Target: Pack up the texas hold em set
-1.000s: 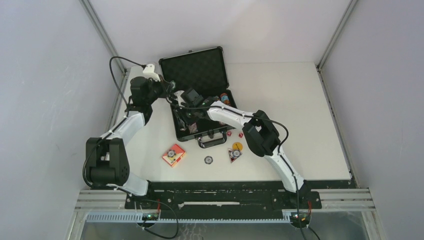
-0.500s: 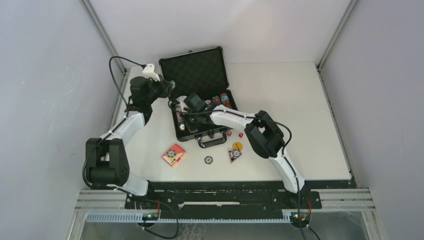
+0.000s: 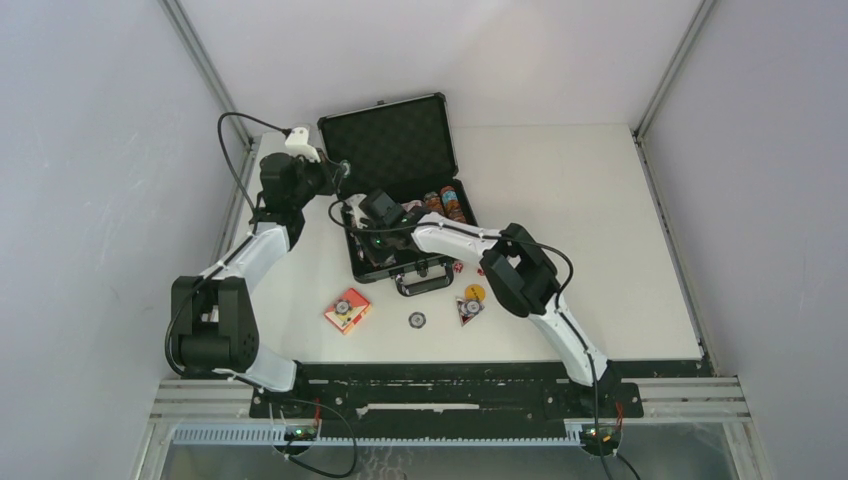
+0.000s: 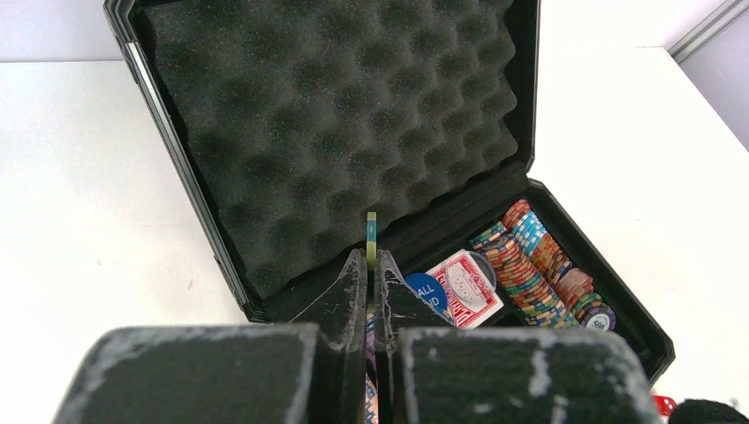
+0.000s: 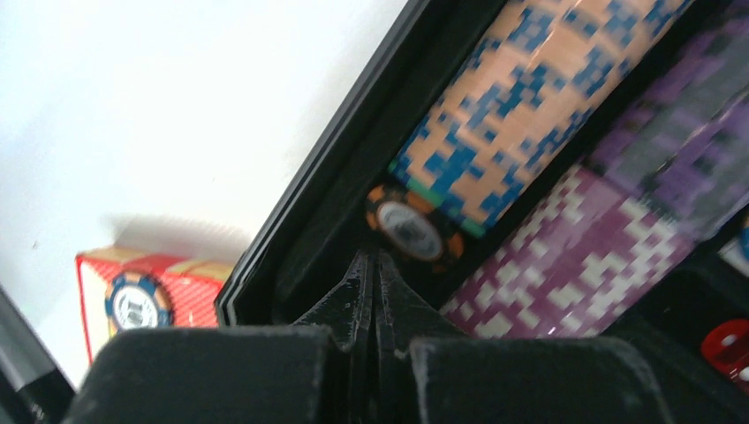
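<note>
On the table [image 3: 600,200], a little left of the middle: open case [image 3: 395,150], lid upright, chip rows [image 4: 530,265] inside. Just left of it, left gripper [image 4: 367,265] pinching one chip [image 4: 372,231] edge-up, case ahead and to the right. Over the case's left end, right gripper [image 5: 371,265] pressed together, empty. Loose card box [image 3: 360,303] near the handle side.

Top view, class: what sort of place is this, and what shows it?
Probably a robot lab cell: a white table walled by grey panels, two arms bolted to a metal rail.

Matt dimpled foam [image 4: 353,115] lines the hard plastic briefcase [image 4: 181,168]; the table [image 4: 79,177] is smooth, matt white.
</note>
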You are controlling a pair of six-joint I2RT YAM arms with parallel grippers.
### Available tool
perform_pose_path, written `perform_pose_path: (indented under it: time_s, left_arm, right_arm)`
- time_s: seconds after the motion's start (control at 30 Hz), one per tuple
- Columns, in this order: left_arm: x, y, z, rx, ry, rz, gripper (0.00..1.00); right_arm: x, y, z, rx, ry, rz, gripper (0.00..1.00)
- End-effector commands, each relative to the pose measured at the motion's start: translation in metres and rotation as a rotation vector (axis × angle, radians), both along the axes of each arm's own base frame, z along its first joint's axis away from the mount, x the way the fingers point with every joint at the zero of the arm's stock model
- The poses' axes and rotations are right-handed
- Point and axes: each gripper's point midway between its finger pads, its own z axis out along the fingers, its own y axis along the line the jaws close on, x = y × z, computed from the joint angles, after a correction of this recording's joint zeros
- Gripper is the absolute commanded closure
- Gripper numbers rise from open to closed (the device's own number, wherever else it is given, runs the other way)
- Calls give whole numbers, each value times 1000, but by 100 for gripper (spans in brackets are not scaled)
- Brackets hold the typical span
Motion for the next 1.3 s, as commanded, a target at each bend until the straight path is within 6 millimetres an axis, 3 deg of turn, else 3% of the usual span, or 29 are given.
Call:
perform_pose_path:
  time_s: [0.0,0.3,0.4,0.7,0.9,1.03,1.27]
  left_arm:
    - [-2,-2,17,1,-64,-7,100]
    - [0,-2,15,3,-60,-7,100]
    - [-1,-2,16,3,-61,-9,100]
    - [-7,-8,20,-2,-79,-48,100]
    - [-29,-31,16,104,-102,-265,100]
    - [-47,-27,4,313,-72,-337,100]
    - [-64,-26,-21,454,-49,-401,100]
  right_arm:
    - [37,6,9,5,-85,-64,100]
    - [56,8,20,21,-137,-97,100]
    - [50,5,28,35,-139,-84,100]
    - [20,-11,80,152,-156,-39,97]
    - [19,-44,103,206,-182,-112,96]
    - [19,-78,107,242,-153,-193,97]
    - [10,-121,86,175,-99,-290,96]
